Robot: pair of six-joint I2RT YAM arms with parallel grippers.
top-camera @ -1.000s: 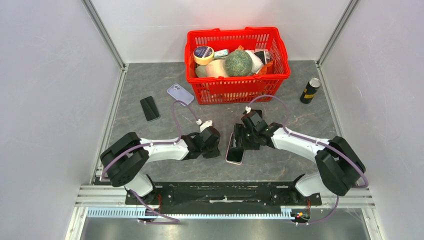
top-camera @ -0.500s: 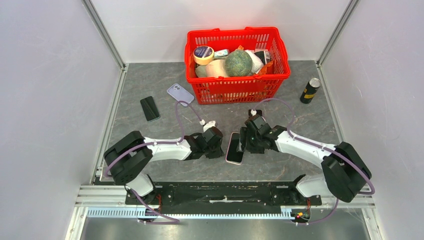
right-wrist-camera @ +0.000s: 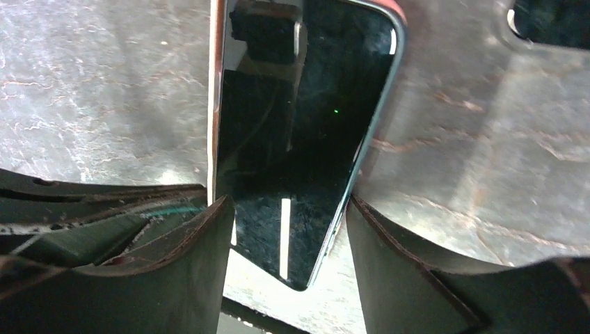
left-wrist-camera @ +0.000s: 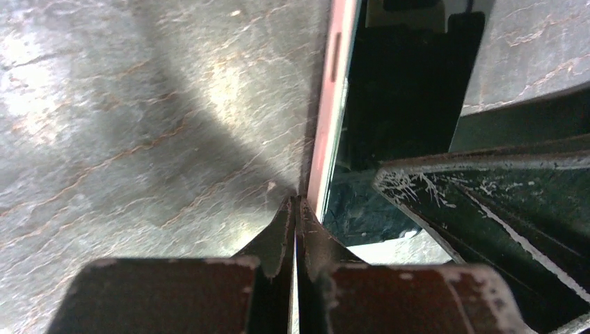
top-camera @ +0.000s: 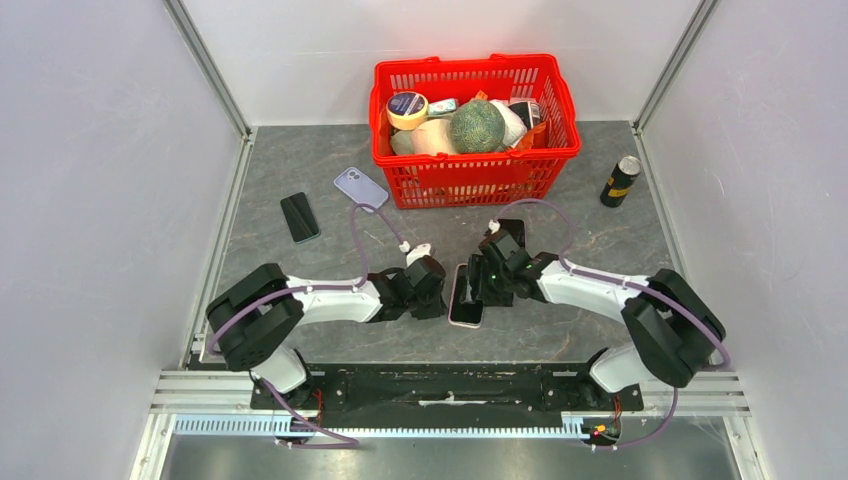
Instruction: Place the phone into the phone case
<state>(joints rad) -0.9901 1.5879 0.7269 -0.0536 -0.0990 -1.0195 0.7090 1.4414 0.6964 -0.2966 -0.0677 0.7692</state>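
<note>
The phone (top-camera: 465,297), black-screened with a pink rim, lies at the table's middle between both arms, its left edge tipped up. My left gripper (top-camera: 440,296) is shut and holds nothing. In the left wrist view its tips (left-wrist-camera: 296,202) press at the foot of the phone's pink side (left-wrist-camera: 327,125). My right gripper (top-camera: 478,284) is open and straddles the phone's near end (right-wrist-camera: 299,125), with one finger (right-wrist-camera: 209,236) at its left edge and the other close by its right edge. A purple slab (top-camera: 360,187) and a black slab (top-camera: 299,217) lie at back left. Which is the phone case I cannot tell.
A red basket (top-camera: 475,178) full of groceries stands at the back centre. A dark can (top-camera: 620,181) stands at back right. A small black object (top-camera: 511,229) lies just behind the right gripper. White walls close in left and right.
The right gripper has moved only a little at the phone and its jaws have narrowed around it. The phone has shifted slightly left and tilted. The left gripper has barely moved.
</note>
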